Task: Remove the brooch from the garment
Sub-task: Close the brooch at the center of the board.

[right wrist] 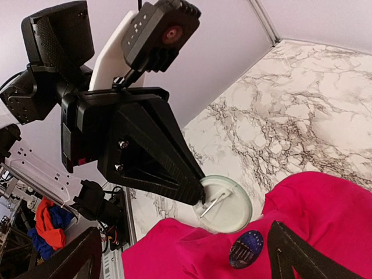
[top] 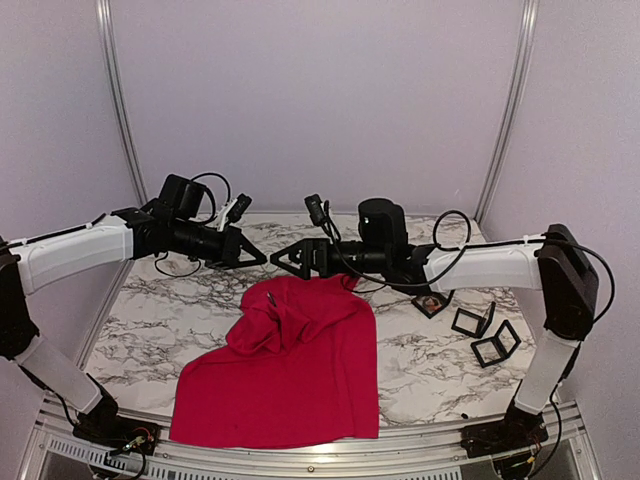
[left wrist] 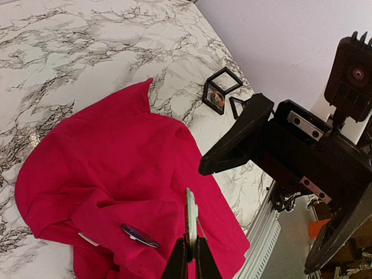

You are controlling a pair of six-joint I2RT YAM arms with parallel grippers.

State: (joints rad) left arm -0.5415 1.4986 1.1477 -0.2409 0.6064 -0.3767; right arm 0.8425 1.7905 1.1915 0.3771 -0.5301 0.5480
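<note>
A white marble-patterned tabletop with grey veins sits inside a booth of plain pale walls, with two slim metal posts at the far corners. One bright red T-shirt lies crumpled from the middle of the tabletop to its near edge. Two black-and-white robot arms meet above the shirt's far end. The left gripper is pinched closed on the rim of one brooch, a pale, see-through round disc with a metal pin across it, held in the air well above the shirt. The right gripper faces it with its fingers spread wide, holding nothing. One dark blue round badge lies on the red cloth below. Three small black square frames are grouped near the tabletop's right edge.
</note>
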